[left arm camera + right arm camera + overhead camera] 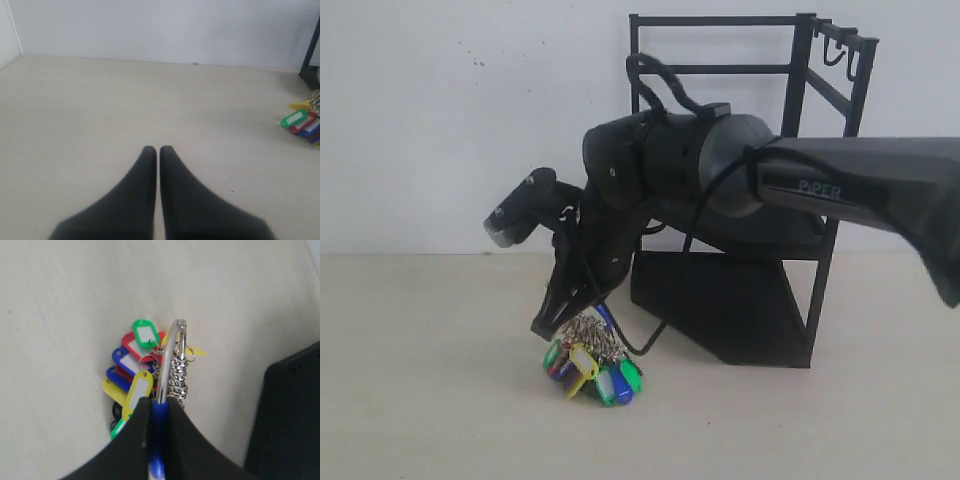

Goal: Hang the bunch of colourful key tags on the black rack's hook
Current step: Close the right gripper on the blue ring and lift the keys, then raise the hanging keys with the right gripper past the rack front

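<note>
The colourful key tag bunch [592, 368] sits low at the table in front of the black rack [740, 310]. My right gripper [565, 318] reaches in from the right, tilted down, and is shut on the bunch's blue loop [160, 416]. In the right wrist view the metal ring [172, 352] and the tags [140, 357] spread out beyond the fingertips of this gripper [159, 405]. The rack's two hooks [838, 52] are high at its top right corner. My left gripper [158, 149] is shut on nothing over bare table, with the tags [301, 121] far off to one side.
The rack's solid lower shelf [720, 320] stands just behind the bunch, and its dark base [290, 415] is close beside the right gripper. A white wall [470, 120] runs behind the table. The left arm is out of the exterior view.
</note>
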